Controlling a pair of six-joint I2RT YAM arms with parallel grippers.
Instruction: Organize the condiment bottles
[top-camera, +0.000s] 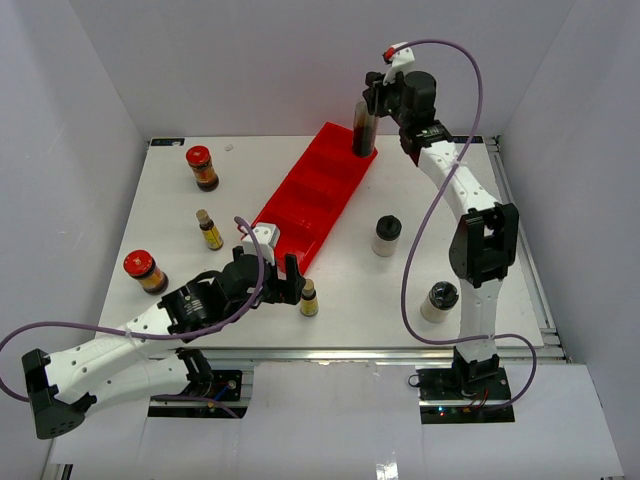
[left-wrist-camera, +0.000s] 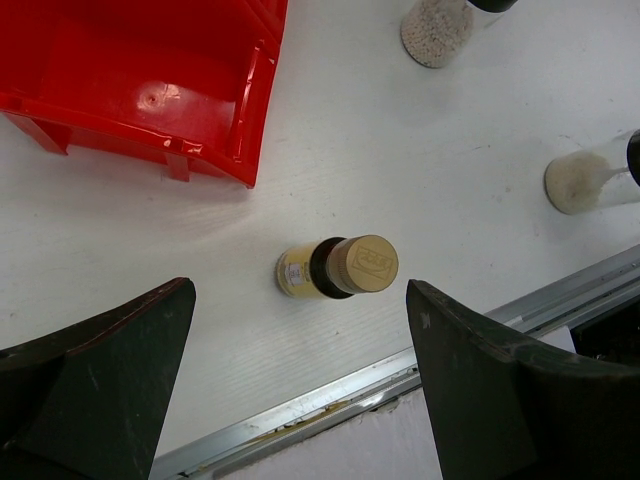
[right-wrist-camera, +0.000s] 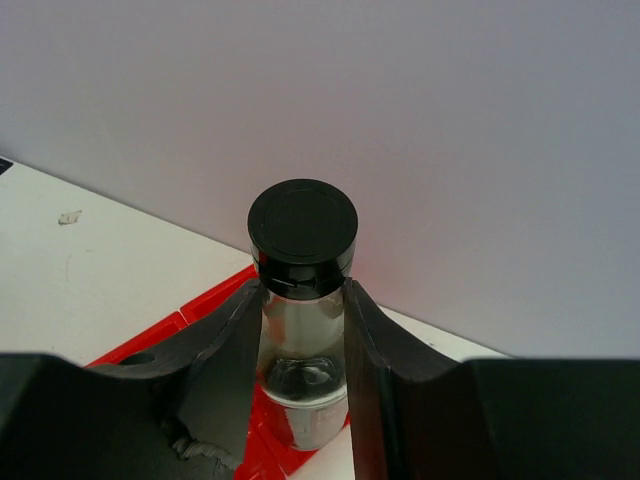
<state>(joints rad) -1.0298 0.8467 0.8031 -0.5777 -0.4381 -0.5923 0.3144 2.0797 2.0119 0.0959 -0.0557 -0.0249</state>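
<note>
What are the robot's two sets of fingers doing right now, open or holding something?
Left gripper: open, holding nothing; a slim yellow-labelled bottle stands just ahead of it.
Right gripper: closed on the tall clear black-capped bottle.

White table (top-camera: 350, 290), plain pale walls (top-camera: 250, 60)

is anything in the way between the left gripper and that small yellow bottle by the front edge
Nothing visible. The left gripper is open, with the yellow-labelled bottle standing on bare table ahead of its gap. The red tray lies off to one side, and the two shakers stand well clear on the other.
</note>
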